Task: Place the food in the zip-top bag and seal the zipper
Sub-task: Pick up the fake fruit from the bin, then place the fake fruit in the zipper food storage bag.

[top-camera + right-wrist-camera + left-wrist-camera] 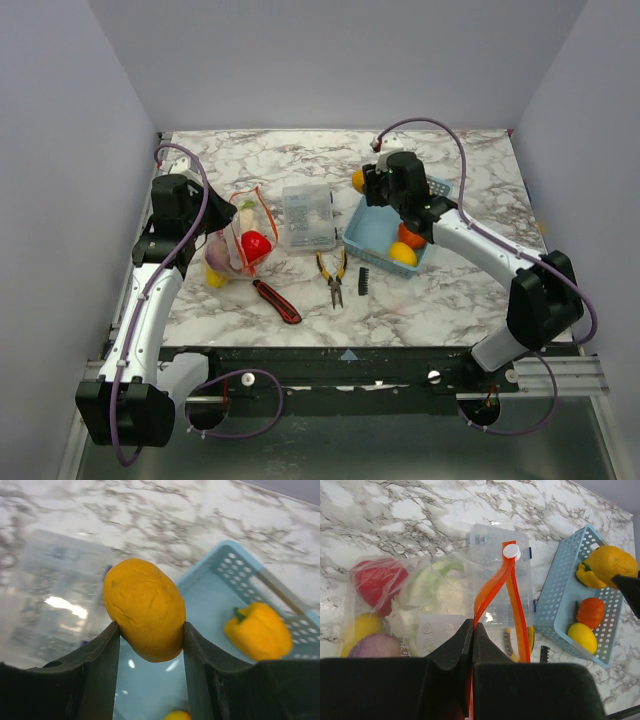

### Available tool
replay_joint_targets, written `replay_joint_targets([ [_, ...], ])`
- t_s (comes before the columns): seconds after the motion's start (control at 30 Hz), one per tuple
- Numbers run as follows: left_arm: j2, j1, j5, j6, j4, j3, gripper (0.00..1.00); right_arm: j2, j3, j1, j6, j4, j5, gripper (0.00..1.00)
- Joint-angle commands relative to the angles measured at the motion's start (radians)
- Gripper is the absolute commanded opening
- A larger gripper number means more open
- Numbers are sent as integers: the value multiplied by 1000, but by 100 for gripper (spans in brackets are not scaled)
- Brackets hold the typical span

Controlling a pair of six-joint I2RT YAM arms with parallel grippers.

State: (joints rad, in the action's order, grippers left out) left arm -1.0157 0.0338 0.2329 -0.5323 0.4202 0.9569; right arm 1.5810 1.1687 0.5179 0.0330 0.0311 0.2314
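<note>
Zip-top bag (245, 235) lies just left of the clear box (308, 218), mouth edge on the box side, and we see a red pepper (377, 580) with pale, yellow and purple pieces inside. Just right of the box sits the light blue basket (370, 232). Our left gripper (472, 630) is pinched tight on the zipper (490, 587). Our right gripper (150, 625), raised right of the box's far corner, clamps an orange fruit (142, 607), jaws parted only by its width

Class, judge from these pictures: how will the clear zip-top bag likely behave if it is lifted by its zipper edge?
Probably floppy: the zip-top bag wrinkles around the red pepper. It would likely sag bottom-heavy, since it looks well filled. The zipper strips stand apart, so the contents might spill if it tips.
</note>
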Motion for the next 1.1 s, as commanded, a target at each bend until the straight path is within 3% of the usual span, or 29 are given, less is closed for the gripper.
replay_joint_targets([
  [0.0,5,-6,5,0,-13,2,0,-76,15,136,-233,-12,-146,1],
  [0.17,8,-6,8,0,-12,2,0,-43,101,348,-244,-62,-83,2],
  [0.4,22,-6,16,-1,-14,-1,0,158,366,535,-173,67,95,4],
  [0.63,67,-5,9,0,-25,-17,0,420,662,654,-63,292,436,6],
  [0.8,42,-7,17,0,-3,7,0,491,711,665,-55,333,477,9],
  [0.9,57,-6,25,-6,-30,-16,0,490,682,666,-73,261,413,24],
  [1.0,55,-6,18,1,-12,-5,0,485,656,665,-159,176,332,55],
  [1.07,67,-6,14,3,-18,-10,0,476,647,665,-225,122,255,67],
])
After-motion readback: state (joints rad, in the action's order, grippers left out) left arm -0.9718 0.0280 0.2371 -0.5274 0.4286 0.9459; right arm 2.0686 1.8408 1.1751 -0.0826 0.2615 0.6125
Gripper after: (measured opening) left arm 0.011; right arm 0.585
